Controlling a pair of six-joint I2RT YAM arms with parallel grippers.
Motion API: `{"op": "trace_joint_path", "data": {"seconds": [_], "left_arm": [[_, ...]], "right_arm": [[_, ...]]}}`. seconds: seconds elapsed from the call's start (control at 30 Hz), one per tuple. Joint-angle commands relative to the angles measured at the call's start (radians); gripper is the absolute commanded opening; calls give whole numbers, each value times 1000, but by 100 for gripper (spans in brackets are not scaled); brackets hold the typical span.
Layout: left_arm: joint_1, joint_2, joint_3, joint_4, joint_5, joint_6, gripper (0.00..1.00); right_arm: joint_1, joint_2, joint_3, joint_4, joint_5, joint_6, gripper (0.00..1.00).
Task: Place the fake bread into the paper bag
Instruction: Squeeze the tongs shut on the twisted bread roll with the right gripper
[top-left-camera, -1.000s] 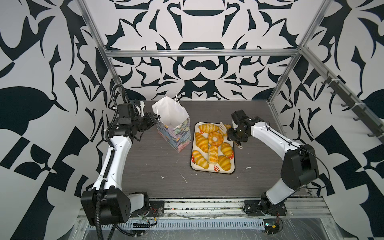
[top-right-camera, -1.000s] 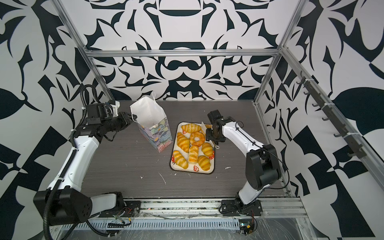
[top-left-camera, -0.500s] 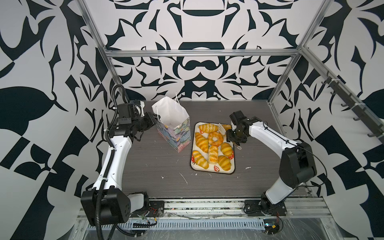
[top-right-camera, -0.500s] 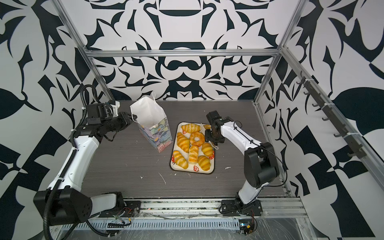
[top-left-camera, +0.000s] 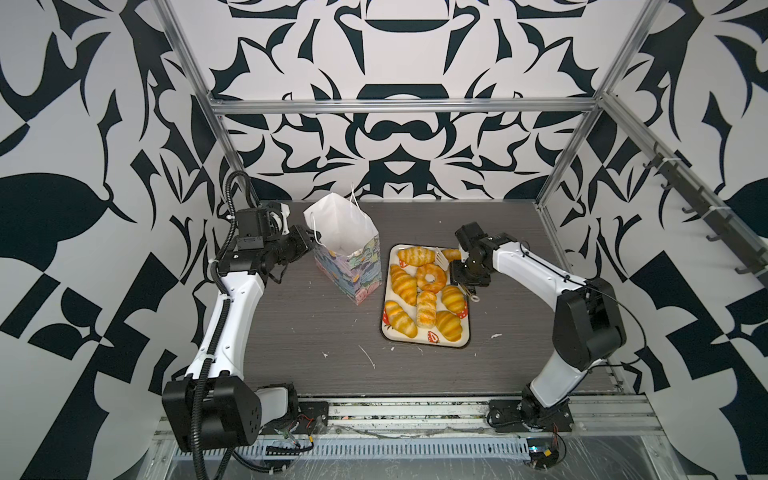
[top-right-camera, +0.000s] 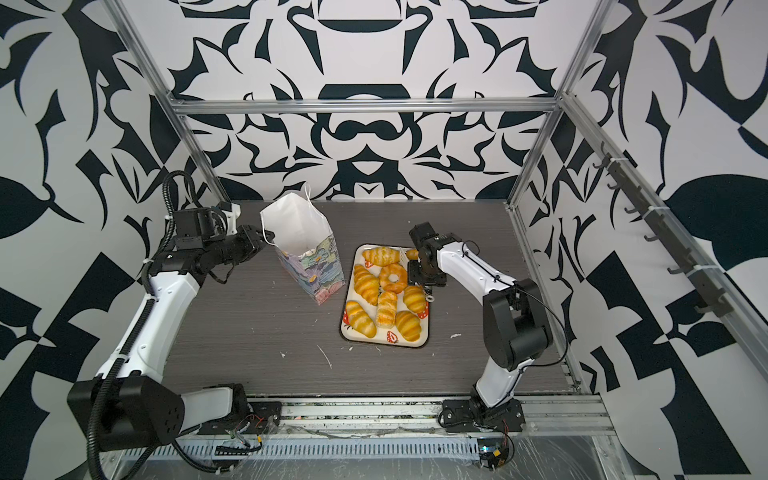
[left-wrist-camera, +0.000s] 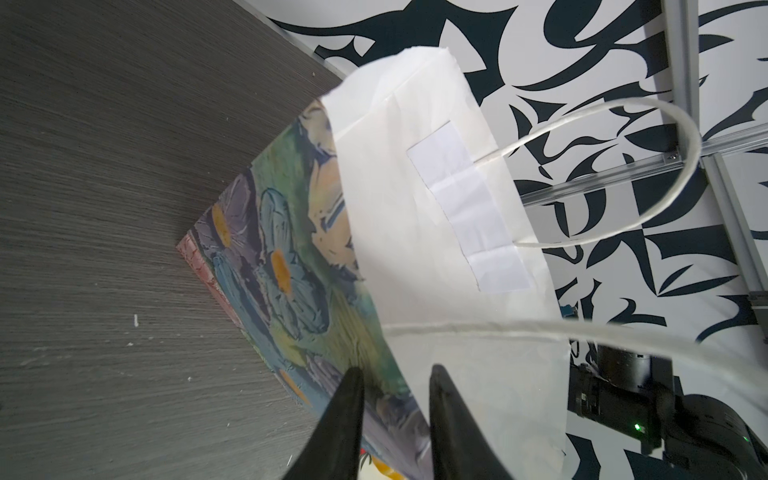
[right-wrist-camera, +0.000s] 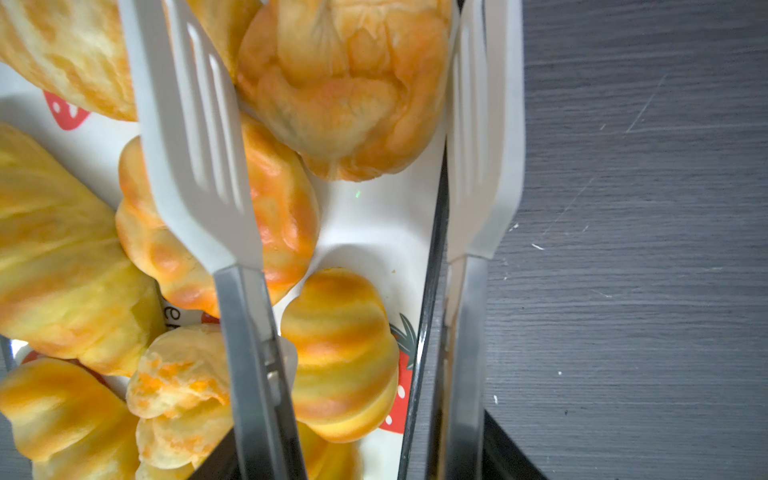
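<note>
Left gripper is nearly closed and pinches one wall of the paper bag just below the rim, with one finger on the printed outside and one on the white inside. A cord handle loops free past it. The bag stands upright on the bench, just left of the tray. Right gripper is about half open and holds tongs by their metal arms at the tray's far right corner. The white blades are spread either side of a round bun, one blade crossing over the doughnut. I cannot tell whether the blades press on the bun. The fake bread lies packed on the tray.
</note>
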Motion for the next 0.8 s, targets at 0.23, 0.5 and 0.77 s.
{"op": "trace_joint_path", "data": {"seconds": [0.23,0.5,0.77], "left_arm": [[-3,-7,-5,14,1,-5,31],[-3,-2,-4,18,2,-10,31],[-3,-10,6,8,-2,-9,31]], "right_arm": [[10,-41,50,-17,49,-15,54],[11,-74,56,-29,69,-21,44],[11,-138,81,-48,77,-27,44]]}}
